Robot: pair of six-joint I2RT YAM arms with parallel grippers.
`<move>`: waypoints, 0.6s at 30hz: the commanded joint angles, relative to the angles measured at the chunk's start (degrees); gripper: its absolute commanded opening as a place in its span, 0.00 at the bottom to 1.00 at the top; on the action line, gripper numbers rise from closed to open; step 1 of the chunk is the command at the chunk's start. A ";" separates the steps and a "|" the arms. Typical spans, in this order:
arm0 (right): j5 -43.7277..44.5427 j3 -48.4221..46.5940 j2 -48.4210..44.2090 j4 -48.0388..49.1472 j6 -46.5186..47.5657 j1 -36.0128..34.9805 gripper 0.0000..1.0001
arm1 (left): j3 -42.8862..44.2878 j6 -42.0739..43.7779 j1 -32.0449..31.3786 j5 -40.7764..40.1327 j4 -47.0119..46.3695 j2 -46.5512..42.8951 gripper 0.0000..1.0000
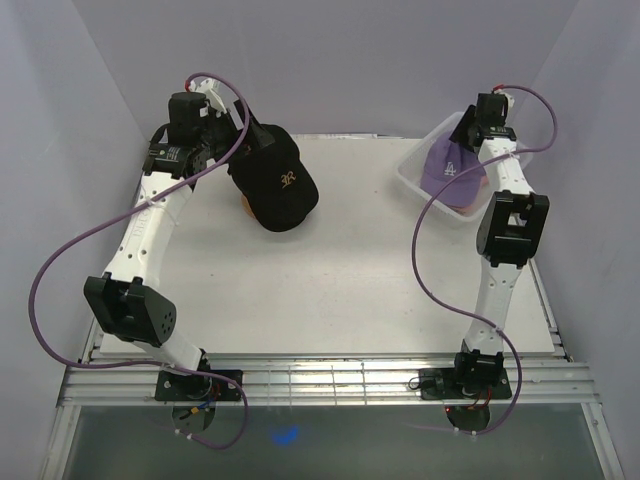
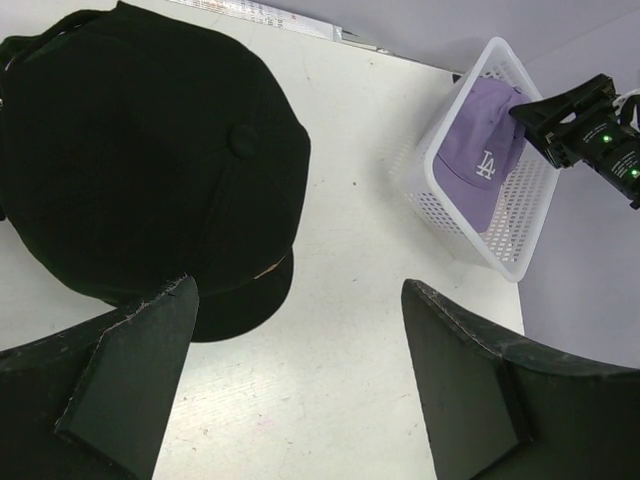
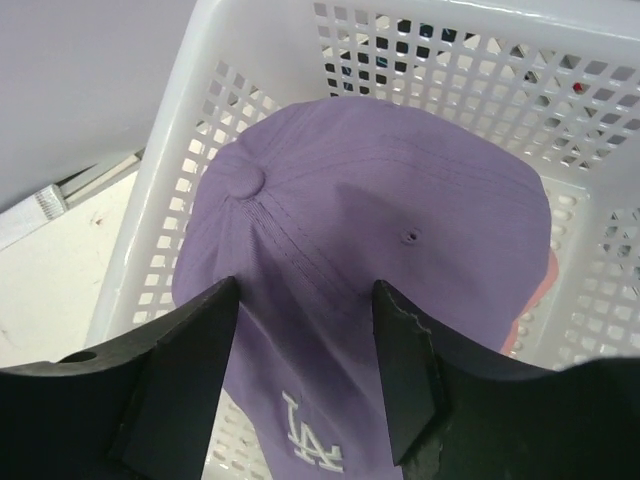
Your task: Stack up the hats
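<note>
Okay, left arm: stretched to the far left, wrist over the black cap (image 1: pixel 275 180)
Left gripper (image 2: pixel 298 300): spread wide, holding nothing
Black cap: at far left of the table (image 1: pixel 350 280), brim toward the near edge
Right arm: reaching into the white basket (image 3: pixel 400 15)
Right gripper (image 3: pixel 307 300): partway apart, astride the lavender cap (image 3: pixel 380 210); whether it grips, can't tell
Lavender cap: in the basket, logo end toward the wrist

White plastic mesh basket (image 1: pixel 410 180) at the far right corner of a white counter (image 1: pixel 350 290), tan wooden sliver (image 1: pixel 243 207) left of centre.
</note>
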State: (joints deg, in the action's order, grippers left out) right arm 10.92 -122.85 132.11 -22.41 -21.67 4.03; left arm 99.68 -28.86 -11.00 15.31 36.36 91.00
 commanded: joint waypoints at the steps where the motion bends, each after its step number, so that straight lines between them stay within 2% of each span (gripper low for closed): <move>1: 2.35 2.17 -5.72 2.19 3.03 -0.25 0.63 | 1.48 0.74 -0.33 -0.81 0.38 -1.35 0.93; 5: 4.81 8.31 -9.94 6.41 4.71 -1.39 0.63 | 1.31 0.65 -0.42 -0.81 0.29 -1.09 0.93; 9: 4.64 14.56 -13.80 11.33 5.06 -1.40 0.56 | 1.04 0.65 -0.60 -0.98 0.20 -1.18 0.93; 12: 4.11 19.02 -16.79 14.23 4.97 -1.48 0.56 | 0.96 0.74 -0.68 -1.07 0.20 -1.18 0.93; 14: 3.41 18.79 -16.55 14.95 5.23 -1.48 0.56 | 0.87 0.82 -0.60 -0.98 0.12 -1.18 0.93; 18: 3.76 13.86 -13.55 10.02 5.76 -1.66 0.50 | 0.69 0.74 -0.60 -0.90 0.03 -1.18 0.93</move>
State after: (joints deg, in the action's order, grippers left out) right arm 13.80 -105.84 118.15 -12.84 -17.28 2.48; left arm 99.68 -28.69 -11.42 14.79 36.45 91.00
